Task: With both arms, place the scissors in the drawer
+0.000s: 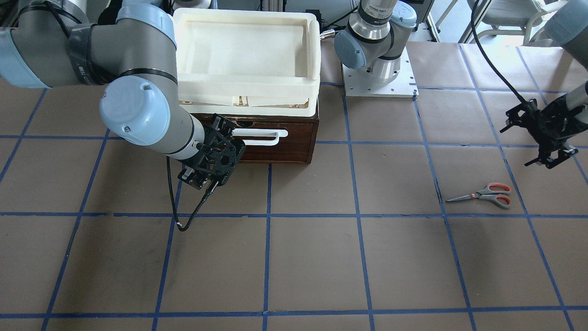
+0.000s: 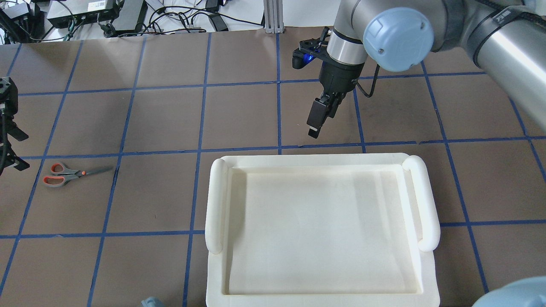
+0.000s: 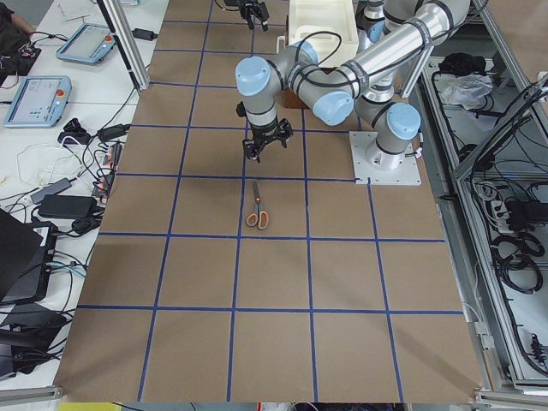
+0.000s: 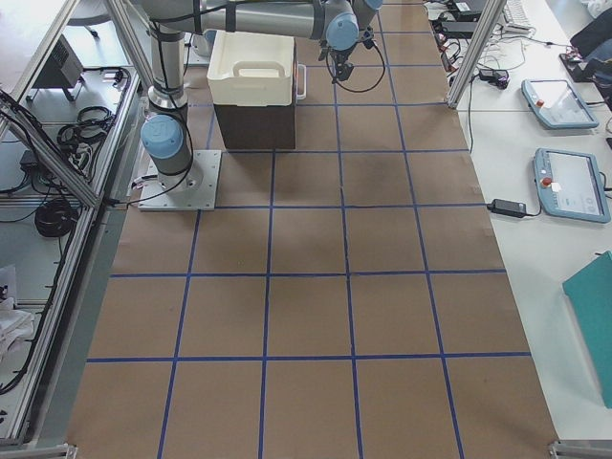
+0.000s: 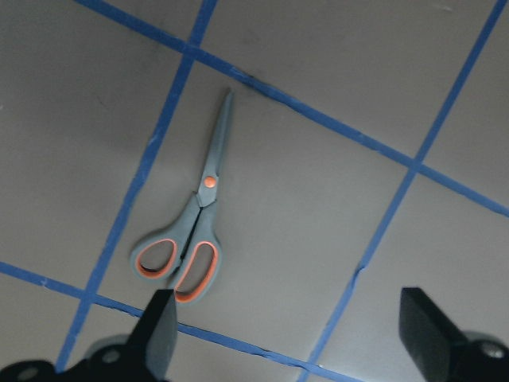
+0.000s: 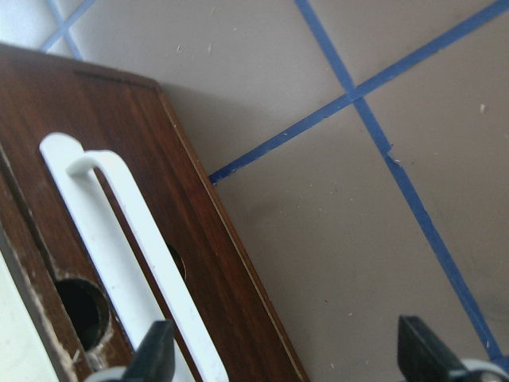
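The scissors [image 1: 487, 194] lie flat on the brown table, also in the overhead view [image 2: 72, 174] and the left wrist view [image 5: 195, 223]. My left gripper [image 1: 551, 154] hovers open above the table, just beside their orange-and-grey handles; its fingers [image 5: 159, 334] show at the bottom of the wrist view. The dark-brown drawer [image 1: 285, 147] is closed, with its white bar handle [image 1: 259, 137] facing out. My right gripper [image 1: 224, 133] is open and empty, close in front of the handle [image 6: 119, 239]. In the overhead view the drawer is hidden under the tray.
A cream-white plastic tray [image 1: 314, 59] sits on top of the drawer cabinet and fills the lower middle of the overhead view [image 2: 215, 204]. The left arm's base plate [image 1: 381, 87] stands next to the cabinet. Blue tape lines grid the table.
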You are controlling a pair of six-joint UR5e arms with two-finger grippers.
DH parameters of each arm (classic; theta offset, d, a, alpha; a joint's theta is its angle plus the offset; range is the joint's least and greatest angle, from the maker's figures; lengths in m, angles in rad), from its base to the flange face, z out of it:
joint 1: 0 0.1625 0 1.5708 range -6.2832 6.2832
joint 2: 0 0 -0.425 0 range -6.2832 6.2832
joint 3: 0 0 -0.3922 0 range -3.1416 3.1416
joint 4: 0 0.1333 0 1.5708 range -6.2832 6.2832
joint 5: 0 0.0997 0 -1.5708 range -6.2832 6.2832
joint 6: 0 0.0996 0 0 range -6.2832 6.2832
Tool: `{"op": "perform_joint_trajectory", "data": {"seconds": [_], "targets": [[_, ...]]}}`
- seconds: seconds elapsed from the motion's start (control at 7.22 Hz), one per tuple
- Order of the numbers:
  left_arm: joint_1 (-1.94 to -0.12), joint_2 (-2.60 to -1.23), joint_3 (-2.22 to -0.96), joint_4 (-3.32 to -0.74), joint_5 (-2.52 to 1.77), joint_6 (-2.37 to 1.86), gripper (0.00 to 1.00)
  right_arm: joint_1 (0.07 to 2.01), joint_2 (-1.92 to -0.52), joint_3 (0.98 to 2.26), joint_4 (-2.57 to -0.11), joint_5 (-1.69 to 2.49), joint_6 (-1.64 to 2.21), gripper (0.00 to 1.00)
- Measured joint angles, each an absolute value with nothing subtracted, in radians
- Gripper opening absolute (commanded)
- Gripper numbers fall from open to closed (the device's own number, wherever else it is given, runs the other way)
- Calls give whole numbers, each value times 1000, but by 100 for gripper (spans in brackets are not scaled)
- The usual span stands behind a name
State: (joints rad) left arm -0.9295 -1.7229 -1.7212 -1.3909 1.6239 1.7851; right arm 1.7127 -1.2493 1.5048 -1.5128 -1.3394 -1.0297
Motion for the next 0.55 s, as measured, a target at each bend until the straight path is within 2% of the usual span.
{"op": "perform_joint_trajectory", "data": {"seconds": [0.28,0.55], "targets": [[-926,-1819,-1729,-1227,1621,1984,100,1734,-1251,1551,-1543,-1371,-1238,100],[-925,-1882,-1797,-1035,1617,2065,98,1793,-1247,1562,-1570,-1400,-1344,99]]}}
